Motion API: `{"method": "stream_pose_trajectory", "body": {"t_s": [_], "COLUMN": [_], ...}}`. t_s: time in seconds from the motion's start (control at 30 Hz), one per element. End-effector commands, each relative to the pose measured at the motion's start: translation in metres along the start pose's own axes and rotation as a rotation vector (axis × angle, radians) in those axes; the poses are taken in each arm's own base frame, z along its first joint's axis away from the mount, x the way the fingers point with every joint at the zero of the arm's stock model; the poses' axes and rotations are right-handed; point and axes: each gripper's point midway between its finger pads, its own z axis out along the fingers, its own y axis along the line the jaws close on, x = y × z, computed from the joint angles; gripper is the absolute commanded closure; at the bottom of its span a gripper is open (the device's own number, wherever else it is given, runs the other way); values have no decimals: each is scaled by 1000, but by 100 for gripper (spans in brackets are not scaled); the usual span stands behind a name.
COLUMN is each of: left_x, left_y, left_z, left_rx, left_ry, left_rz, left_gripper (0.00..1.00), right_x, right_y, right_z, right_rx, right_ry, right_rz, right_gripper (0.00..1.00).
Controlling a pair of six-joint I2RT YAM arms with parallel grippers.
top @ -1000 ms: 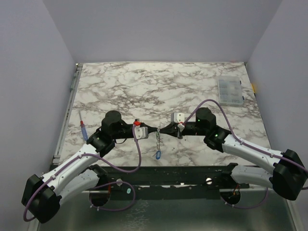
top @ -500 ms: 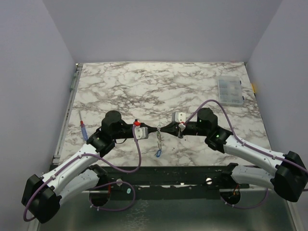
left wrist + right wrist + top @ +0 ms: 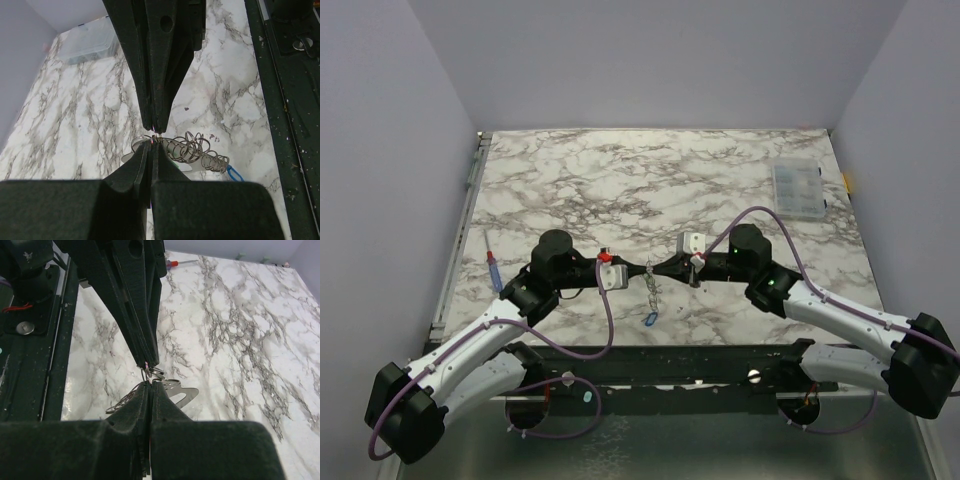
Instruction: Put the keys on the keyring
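Note:
My left gripper [image 3: 641,268] and right gripper [image 3: 659,268] meet tip to tip above the table's near middle. Both are shut on the thin metal keyring [image 3: 141,138] between them. In the left wrist view my own tips [image 3: 151,143] pinch the ring from below and the right arm's fingers [image 3: 159,80] come down from above. The right wrist view shows my own tips [image 3: 150,385] on the keyring [image 3: 145,373]. A link chain [image 3: 649,290] hangs from the ring. A blue loop [image 3: 648,319] dangles at its end, also seen as the blue loop [image 3: 232,173] in the left wrist view.
A clear compartment box [image 3: 797,190] sits at the far right of the marble table [image 3: 650,170]. A blue-and-red pen-like tool [image 3: 493,268] lies near the left edge. The black base rail [image 3: 660,362] runs along the near edge.
The right arm has shifted slightly and the chain with the blue loop has swung a little. Both grips on the ring are unchanged.

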Motion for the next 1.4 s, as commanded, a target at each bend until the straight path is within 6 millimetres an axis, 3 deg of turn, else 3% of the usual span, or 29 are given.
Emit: {"method": "stream_pose_trajectory", "body": {"t_s": [0.0,0.63,1.0,1.37], "left_x": [-7,-5,8,1], "left_y": [-18,-12,13,13], "left_z": [1,-12,-31,-33], "left_rx": [82,-35,-205,-207], "left_ry": [-42,-10,114,92], "left_rz": [21,251,423,477], "left_gripper": [100,100,100,100], "right_x": [-17,-19,-11,-13], "right_y": [-13,-1,34,45], "right_z": [2,13,7,11], "right_rx": [54,-75,-246,-353], "right_ry": [-54,-21,-1,-7], "right_rz": [-33,18,75,94], "right_gripper": [99,99,99,99]}}
